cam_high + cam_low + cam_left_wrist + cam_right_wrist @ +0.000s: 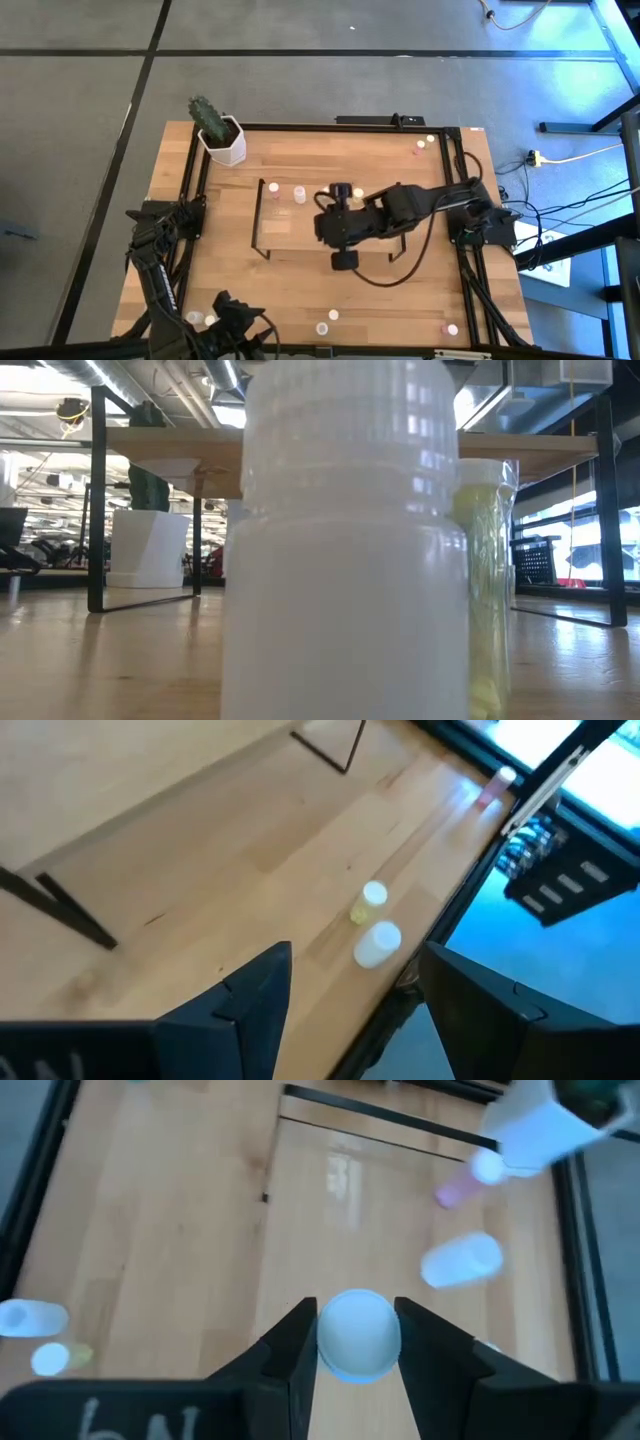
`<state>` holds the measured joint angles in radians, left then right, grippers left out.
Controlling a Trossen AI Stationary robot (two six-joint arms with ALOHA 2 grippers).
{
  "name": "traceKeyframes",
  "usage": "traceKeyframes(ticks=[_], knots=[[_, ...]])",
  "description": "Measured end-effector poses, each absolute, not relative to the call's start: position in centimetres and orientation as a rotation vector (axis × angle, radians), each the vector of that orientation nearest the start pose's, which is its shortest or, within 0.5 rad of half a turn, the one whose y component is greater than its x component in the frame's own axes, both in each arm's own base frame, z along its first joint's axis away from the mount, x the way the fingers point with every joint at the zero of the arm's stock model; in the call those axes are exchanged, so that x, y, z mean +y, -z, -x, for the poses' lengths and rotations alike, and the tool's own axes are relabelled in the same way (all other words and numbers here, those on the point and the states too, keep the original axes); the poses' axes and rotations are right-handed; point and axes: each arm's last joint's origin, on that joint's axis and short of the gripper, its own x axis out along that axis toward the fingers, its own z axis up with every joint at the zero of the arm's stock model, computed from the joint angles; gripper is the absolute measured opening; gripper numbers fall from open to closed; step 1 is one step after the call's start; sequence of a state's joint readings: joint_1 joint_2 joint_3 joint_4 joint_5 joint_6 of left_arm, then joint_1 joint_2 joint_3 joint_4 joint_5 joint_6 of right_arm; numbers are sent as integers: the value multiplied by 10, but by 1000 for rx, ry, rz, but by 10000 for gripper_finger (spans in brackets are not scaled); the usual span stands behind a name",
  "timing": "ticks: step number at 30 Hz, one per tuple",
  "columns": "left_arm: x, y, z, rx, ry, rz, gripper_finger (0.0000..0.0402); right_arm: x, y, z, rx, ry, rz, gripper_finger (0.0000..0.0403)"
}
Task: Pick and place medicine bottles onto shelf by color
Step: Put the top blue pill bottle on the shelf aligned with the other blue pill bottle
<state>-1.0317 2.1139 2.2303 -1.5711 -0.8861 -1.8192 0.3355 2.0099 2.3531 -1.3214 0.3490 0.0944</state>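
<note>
The right pincer [357, 1342] grips 1 white bottle [358, 1333] over the shelf [300, 225], mid-placing; next it likely needs lowering beside the 4 bottles [287, 191] already there, while the left pincer [352, 1002] waits open at the desk's [300, 290] near edge.

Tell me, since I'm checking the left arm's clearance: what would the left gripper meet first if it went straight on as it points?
Most likely the white bottle standing near the table edge, straight ahead between the open fingers of the left gripper, with a yellow bottle just beyond it. Depth is hard to judge from this view.
</note>
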Motion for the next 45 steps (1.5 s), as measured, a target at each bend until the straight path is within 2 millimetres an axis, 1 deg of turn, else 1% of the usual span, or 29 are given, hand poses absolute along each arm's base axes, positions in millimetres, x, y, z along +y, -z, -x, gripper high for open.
traceKeyframes(ticks=[4, 12, 15, 20, 26, 32, 37, 41, 43, 45], knots=[[-332, -333, -229, 520, -556, 490, 212, 119, -409, -368, 920, 60, 234, 122], [-324, -334, -240, 521, -574, 457, 212, 118, -393, -367, 1003, 111, 232, 122], [-323, -334, -241, 524, -574, 445, 212, 118, -388, -362, 1056, 130, 242, 122], [-323, -334, -242, 527, -573, 433, 212, 119, -391, -347, 1097, 231, 272, 122], [-321, -334, -244, 527, -578, 430, 212, 123, -400, -333, 1076, 243, 267, 122], [-321, -334, -244, 528, -577, 430, 212, 120, -415, -312, 1034, 263, 227, 122], [-321, -334, -244, 528, -577, 428, 212, 116, -408, -296, 1010, 299, 192, 122], [-321, -334, -245, 527, -579, 429, 212, 116, -408, -296, 858, 249, 119, 122], [-320, -334, -245, 527, -581, 429, 212, 119, -407, -300, 783, 200, 89, 122], [-319, -334, -246, 526, -585, 430, 212, 122, -402, -306, 749, 146, 91, 122]])
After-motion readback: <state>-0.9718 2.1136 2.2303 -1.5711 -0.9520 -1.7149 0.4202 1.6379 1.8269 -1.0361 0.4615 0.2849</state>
